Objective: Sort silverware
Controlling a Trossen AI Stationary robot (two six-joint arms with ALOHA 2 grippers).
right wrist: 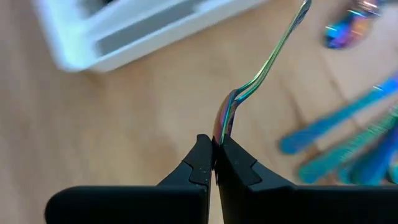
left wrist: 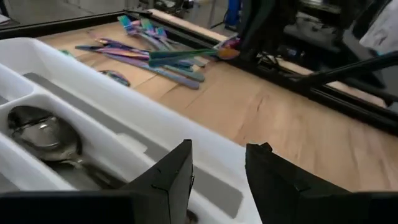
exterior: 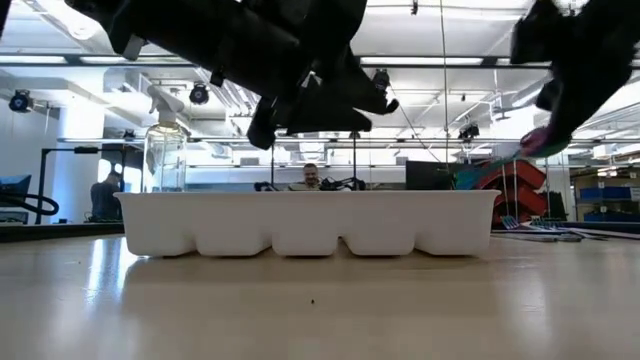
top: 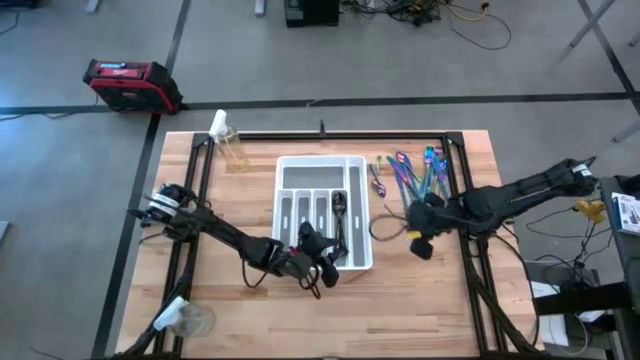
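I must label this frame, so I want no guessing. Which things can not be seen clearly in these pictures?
- Held utensil: the right gripper covers its head in the right wrist view; fork or spoon, cannot tell.
- White tray: its wall hides the contents in the low view.
- Dark spoon: the left gripper cuts off its handle in the left wrist view.
- Silverware pile: too small to count in the high view.

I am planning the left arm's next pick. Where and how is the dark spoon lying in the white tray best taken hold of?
Grip the dark metal spoon by its slim handle, coming straight down from above. It lies flat along a narrow slot of the white compartmented tray, whose walls likely block a sideways approach, and the wide rounded bowl offers a poorer hold. The left end effector, fingers open, is already right over the tray's near edge.
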